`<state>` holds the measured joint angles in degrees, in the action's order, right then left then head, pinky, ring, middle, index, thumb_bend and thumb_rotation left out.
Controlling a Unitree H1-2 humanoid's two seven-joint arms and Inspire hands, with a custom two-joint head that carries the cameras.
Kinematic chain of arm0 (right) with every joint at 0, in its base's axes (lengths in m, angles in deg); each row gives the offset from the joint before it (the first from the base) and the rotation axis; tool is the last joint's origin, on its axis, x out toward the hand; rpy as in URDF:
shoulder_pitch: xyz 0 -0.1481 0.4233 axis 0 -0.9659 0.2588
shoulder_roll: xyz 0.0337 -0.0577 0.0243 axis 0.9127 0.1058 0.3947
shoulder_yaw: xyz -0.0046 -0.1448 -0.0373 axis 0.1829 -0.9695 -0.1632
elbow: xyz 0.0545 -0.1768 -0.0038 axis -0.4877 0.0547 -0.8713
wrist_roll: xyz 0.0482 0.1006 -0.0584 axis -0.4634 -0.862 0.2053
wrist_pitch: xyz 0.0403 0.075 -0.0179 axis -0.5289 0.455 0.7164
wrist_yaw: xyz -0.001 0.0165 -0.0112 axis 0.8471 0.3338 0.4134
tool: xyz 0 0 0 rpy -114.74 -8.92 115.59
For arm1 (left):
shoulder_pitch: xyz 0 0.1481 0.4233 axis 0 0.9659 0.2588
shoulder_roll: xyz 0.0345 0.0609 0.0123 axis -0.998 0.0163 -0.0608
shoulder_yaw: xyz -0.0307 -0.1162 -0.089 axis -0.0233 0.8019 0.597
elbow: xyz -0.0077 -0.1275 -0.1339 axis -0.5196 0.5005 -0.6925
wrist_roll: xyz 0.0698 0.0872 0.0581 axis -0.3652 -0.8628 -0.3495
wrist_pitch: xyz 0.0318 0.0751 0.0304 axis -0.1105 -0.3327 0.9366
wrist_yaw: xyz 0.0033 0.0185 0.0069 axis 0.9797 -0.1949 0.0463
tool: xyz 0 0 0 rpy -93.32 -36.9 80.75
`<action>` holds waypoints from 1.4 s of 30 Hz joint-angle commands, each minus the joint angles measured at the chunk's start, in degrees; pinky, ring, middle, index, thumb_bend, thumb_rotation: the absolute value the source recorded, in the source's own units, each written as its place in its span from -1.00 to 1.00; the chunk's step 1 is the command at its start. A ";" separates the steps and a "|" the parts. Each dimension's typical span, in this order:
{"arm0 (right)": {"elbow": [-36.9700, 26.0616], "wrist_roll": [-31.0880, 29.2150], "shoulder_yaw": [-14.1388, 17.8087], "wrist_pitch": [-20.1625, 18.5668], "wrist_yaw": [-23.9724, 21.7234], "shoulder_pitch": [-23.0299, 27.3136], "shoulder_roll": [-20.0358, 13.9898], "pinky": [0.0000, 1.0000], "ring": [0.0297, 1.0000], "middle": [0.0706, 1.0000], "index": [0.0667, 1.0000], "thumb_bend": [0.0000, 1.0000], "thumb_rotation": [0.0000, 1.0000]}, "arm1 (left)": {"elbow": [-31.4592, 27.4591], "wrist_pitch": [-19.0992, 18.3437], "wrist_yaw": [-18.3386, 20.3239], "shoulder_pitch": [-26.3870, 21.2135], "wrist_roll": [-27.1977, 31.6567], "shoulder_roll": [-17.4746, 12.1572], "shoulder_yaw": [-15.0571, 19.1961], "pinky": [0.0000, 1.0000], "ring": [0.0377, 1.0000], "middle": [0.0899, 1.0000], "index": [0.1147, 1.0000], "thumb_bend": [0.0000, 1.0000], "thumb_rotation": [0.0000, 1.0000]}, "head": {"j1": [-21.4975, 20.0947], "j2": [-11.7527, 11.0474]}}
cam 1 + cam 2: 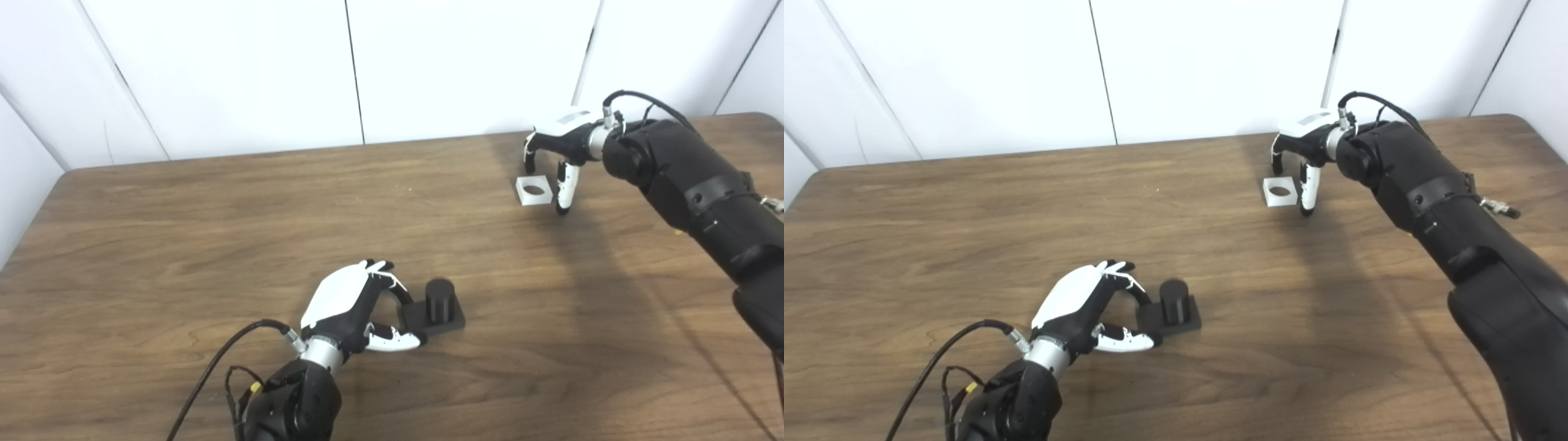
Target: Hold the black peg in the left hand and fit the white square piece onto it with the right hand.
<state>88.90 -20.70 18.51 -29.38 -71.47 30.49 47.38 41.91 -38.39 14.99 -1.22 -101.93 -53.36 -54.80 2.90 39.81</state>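
The black peg (438,301) stands upright on its square black base (432,318) near the table's front middle. My left hand (352,312) is at the base's left edge, fingers and thumb curled around that side and touching it; the base rests on the table. The white square piece (533,190) with a round hole lies flat at the far right. My right hand (560,147) hovers over it, fingers pointing down on either side, open and holding nothing.
The wooden table (184,245) ends at a white panelled wall (245,73) behind. My right forearm (692,184) crosses the right side. A cable (208,373) trails from my left wrist.
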 commanded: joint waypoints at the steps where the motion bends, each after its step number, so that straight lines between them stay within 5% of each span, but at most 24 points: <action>1: -0.55 0.10 0.87 -1.63 -0.26 3.54 -0.75 1.00 1.00 0.83 0.36 1.00 -0.62 | 0.38 -0.28 0.53 -0.44 -0.62 0.01 0.18 1.00 1.00 0.88 0.00 -0.08 -0.21 | 0.09 0.03; 23: -0.33 0.14 0.86 -1.88 -0.63 3.67 -0.10 1.00 1.00 0.84 0.37 1.00 -0.53 | 0.68 -0.30 0.32 -0.45 -0.90 0.19 0.33 1.00 1.00 0.87 -0.01 -0.09 -0.18 | 0.03 0.30; 42: -0.32 -0.48 1.69 -1.94 0.00 4.27 -0.11 1.00 1.00 0.84 0.38 1.00 -0.53 | 2.66 1.61 -4.33 -0.18 -1.43 -1.65 -1.05 1.00 1.00 0.84 -0.07 0.16 -0.53 | -0.09 0.11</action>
<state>88.80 -20.91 19.02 -30.65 -72.68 30.73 48.01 43.55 -37.34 11.59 -1.23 -102.45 -54.15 -55.58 2.73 39.90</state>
